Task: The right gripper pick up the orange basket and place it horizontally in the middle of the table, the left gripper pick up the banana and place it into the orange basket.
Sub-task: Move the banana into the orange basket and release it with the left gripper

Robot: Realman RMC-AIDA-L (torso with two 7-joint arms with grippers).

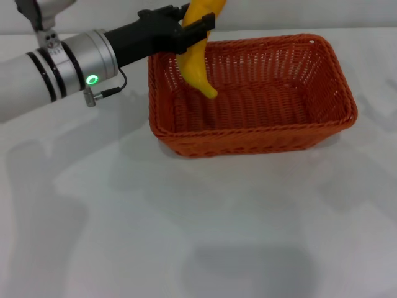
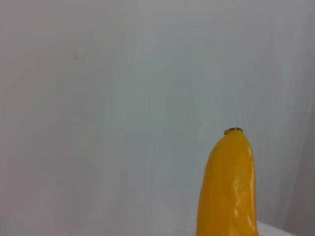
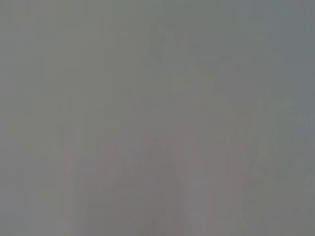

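The orange basket (image 1: 322, 105) lies lengthwise on the white table (image 1: 186, 236), at the far middle. My left gripper (image 1: 197, 26) reaches in from the left above the basket's left end, shut on the yellow banana (image 1: 197, 62). The banana hangs steeply, its lower end pointing down inside the basket above the woven floor. In the left wrist view the banana (image 2: 227, 191) fills the lower right, dark tip up, against a plain wall. The right gripper is out of view; its wrist view shows only a blank grey surface.
The left arm's silver wrist with its green ring light (image 1: 92, 79) crosses the table's far left. Bare white tabletop stretches in front of the basket and to both sides.
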